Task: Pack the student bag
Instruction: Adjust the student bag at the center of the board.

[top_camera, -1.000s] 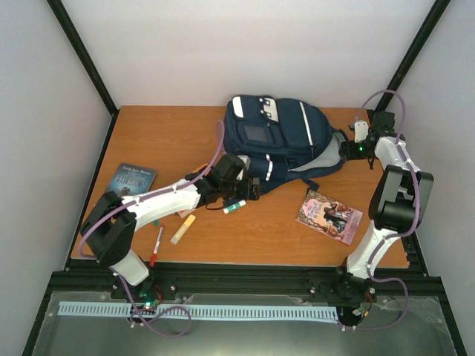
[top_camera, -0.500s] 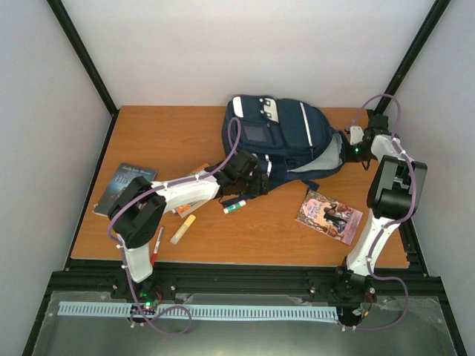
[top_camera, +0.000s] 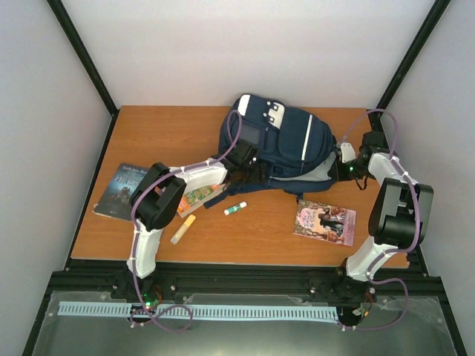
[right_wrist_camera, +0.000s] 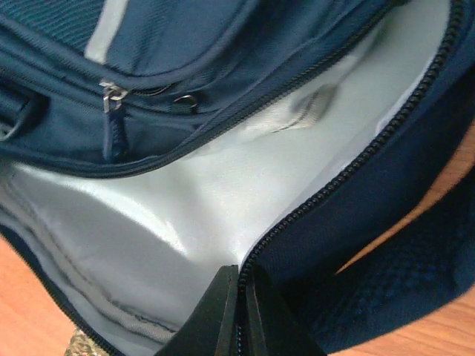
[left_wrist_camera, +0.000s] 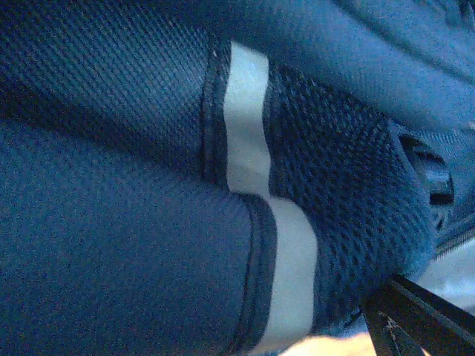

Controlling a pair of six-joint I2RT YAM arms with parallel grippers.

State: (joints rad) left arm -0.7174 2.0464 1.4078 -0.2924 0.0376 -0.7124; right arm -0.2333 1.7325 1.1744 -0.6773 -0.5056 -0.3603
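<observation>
Along the bottom of the frame, a grey metal shelf point(top_camera: 245, 334) carrying a white slotted strip point(top_camera: 193, 311) is running in front of a black rail point(top_camera: 245, 278). Beyond it, an orange-brown wooden table point(top_camera: 163, 133) is filling the middle of the view.

Nearest on the table, a yellow stick point(top_camera: 183, 229) is lying lower left and a pink book point(top_camera: 324, 222) lower right, well apart. A small white tube with a green end point(top_camera: 235, 209) is lying between them, slightly farther back. At the left edge a dark book point(top_camera: 122, 189) is sitting, and a colourful book point(top_camera: 199, 198) is lying partly under the left arm.

The backpack point(top_camera: 282, 141), navy with white stripes, is lying at far centre with its main zip open and pale lining showing. The left gripper point(top_camera: 249, 169) is pressing against its lower left side with jaws spread wide; whether any fabric is between them cannot be told. The right gripper point(right_wrist_camera: 239, 311) is pinching the zip rim on the backpack's right, fingers fully closed.

White walls point(top_camera: 245, 44) and black corner posts point(top_camera: 78, 52) are enclosing the table.
</observation>
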